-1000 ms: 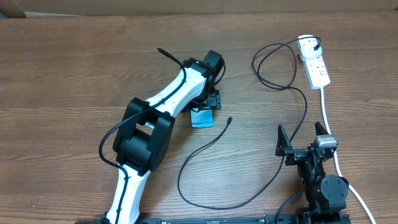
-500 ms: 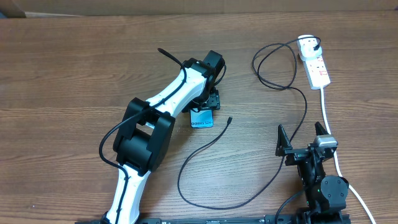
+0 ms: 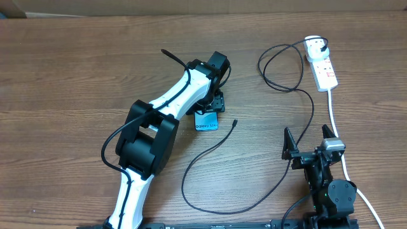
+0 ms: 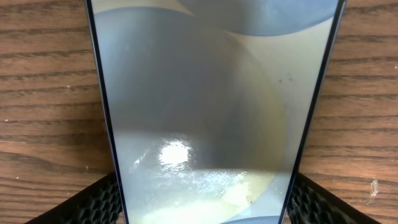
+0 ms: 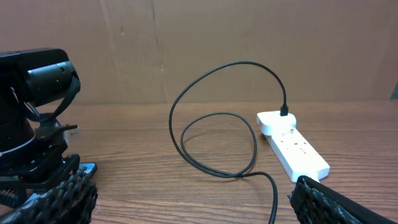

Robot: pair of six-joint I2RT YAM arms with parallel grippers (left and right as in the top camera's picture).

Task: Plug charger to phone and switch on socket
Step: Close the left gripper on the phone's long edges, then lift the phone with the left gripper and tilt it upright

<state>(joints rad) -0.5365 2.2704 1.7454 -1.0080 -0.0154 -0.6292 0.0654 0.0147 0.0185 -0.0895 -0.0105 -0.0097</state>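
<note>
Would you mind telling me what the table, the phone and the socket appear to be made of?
Table: wood or wood-look laminate, matte, with visible grain. Phone: probably glass front, glossy, showing a bright glare. Socket: seemingly smooth white moulded plastic.

The left arm (image 3: 181, 92), rising from seven o'clock in the overhead view, has white links between bulky black joint housings, and a black cable (image 3: 170, 57) loops along it. The right arm (image 3: 334, 191), at five o'clock, is black with a silver block (image 3: 332, 145) at its wrist. Its fingers (image 5: 65, 193) are black with ribbed faces.
</note>
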